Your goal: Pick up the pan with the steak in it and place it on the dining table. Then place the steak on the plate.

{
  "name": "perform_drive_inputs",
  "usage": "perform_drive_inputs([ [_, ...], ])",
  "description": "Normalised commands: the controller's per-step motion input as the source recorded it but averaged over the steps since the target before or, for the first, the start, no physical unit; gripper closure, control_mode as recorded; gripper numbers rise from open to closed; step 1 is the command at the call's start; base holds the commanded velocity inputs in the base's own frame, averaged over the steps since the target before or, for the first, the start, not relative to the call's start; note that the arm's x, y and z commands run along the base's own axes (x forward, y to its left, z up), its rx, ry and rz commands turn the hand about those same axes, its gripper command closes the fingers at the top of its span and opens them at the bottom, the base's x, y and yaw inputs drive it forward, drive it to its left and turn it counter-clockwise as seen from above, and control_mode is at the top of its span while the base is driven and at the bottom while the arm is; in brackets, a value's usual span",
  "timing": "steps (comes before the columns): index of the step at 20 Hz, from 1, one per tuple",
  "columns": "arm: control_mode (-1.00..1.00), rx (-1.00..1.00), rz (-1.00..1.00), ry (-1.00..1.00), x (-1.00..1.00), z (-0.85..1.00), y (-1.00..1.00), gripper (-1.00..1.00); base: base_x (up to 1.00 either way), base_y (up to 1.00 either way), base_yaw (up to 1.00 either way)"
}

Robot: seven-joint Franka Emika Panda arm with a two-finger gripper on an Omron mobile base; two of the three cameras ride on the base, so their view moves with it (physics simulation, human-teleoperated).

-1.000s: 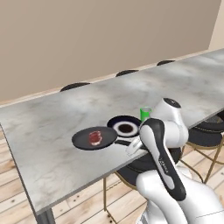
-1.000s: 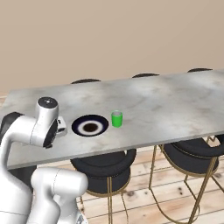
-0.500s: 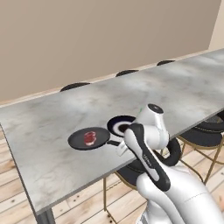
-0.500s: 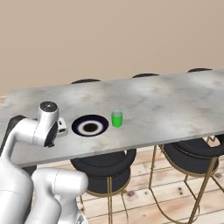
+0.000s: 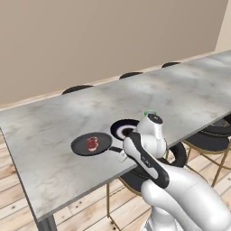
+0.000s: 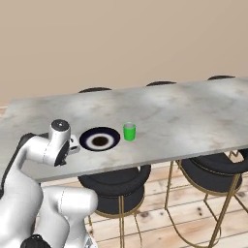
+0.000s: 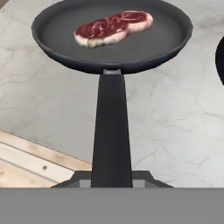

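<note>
the round, shallow black frying pan sits left of centre in the left base view, over the long grey-white marble worktop, and whether its base rests on the stone or hangs just above it i cannot tell. in the hand view the pan fills the upper part of the frame, with its long thin straight black handle running straight down to the bottom edge. the small reddish-brown steak with pink marbling lies flat inside the pan, toward the top of the frame; from the left base view it shows as a small red chunk near the pan's middle.

the white arm's fingers are closed tight on the end of that handle, just right of the pan in the left base view, near the worktop's front edge. in the right base view the hand shows at centre left, just beside the small round plate with the wide dark navy-black rim and white ring around a dark brown centre.

that plate lies flat on the worktop, just right of the pan and apart from it. a small green cup stands upright just right of the plate. round black stools with thin gold legs stand under the worktop's near side at the lower right of the right base view.
</note>
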Motion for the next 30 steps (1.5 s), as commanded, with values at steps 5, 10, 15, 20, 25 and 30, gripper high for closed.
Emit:
perform_drive_inputs([
  [5, -1.0, 0.0, 0.0, -0.01, 0.1, -0.3, 0.01, 1.0, 0.0, 0.0, 0.0],
  [10, -1.0, 0.0, 0.0, -0.01, 0.0, -0.12, 0.0, 1.0, 0.0, 0.0, 0.0],
  [15, -1.0, 0.03, 0.0, -0.04, 0.0, -0.36, -0.02, 1.0, 0.0, 0.0, 0.0],
  [20, -1.0, 0.02, 0.0, -0.08, 0.12, -0.39, 0.0, 1.0, 0.0, 0.0, 0.0],
  [25, -1.0, 0.0, 0.0, -0.07, 0.1, -0.42, 0.0, 1.0, 0.0, 0.0, 0.0],
  [30, -1.0, 0.0, 0.0, -0.07, 0.0, -0.58, 0.0, 1.0, 0.0, 0.0, 0.0],
])
